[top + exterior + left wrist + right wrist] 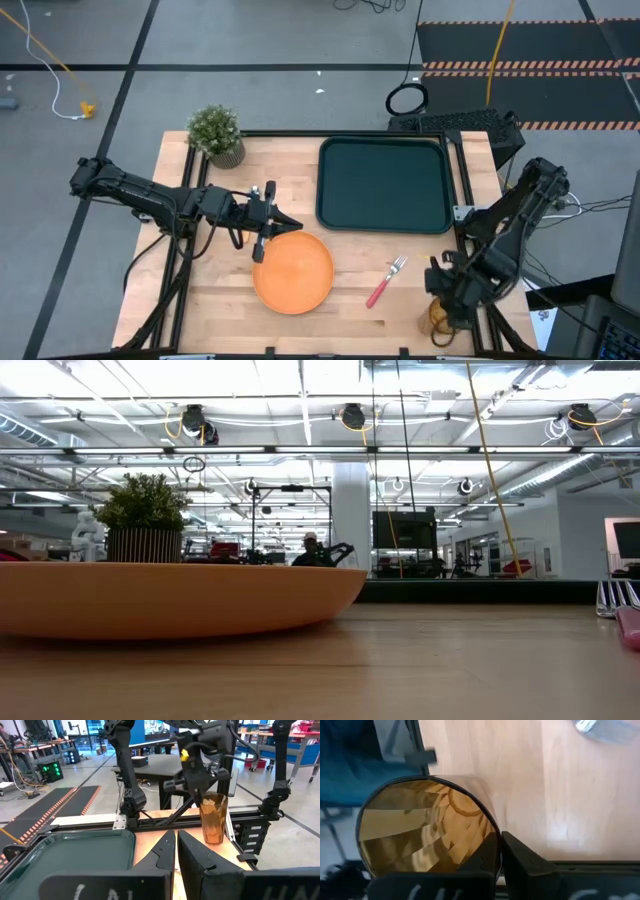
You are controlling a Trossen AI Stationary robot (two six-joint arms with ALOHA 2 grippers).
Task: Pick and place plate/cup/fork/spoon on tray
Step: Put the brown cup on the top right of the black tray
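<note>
The orange plate [293, 272] lies flat on the table left of centre and fills the low view's left [170, 600]. My left gripper [283, 226] is shut, with its tips over the plate's far-left rim. The fork [385, 282] lies right of the plate. The dark green tray [384, 185] lies at the far right, with nothing on it. My right gripper [447, 298] is shut on the amber cup [425, 830] near the table's near right corner. The spoon does not show clearly. A blurred silver piece [600, 727] sits at the edge of the right wrist view. My left gripper's shut fingers [165, 852] point toward the table's right, over the plate's far-left rim [272, 240]. They do not touch it. My right gripper holds the cup by its rim [492, 832], with one finger inside [487, 857] and one outside [525, 862]. The fingers come from above and point down. The cup stands upright [214, 817]. I cannot tell whether its base is on the table.
A potted green plant [217, 133] stands at the table's far left corner. Bare wood lies between the plate and the tray and along the near edge. The table's right edge is close beside the cup.
</note>
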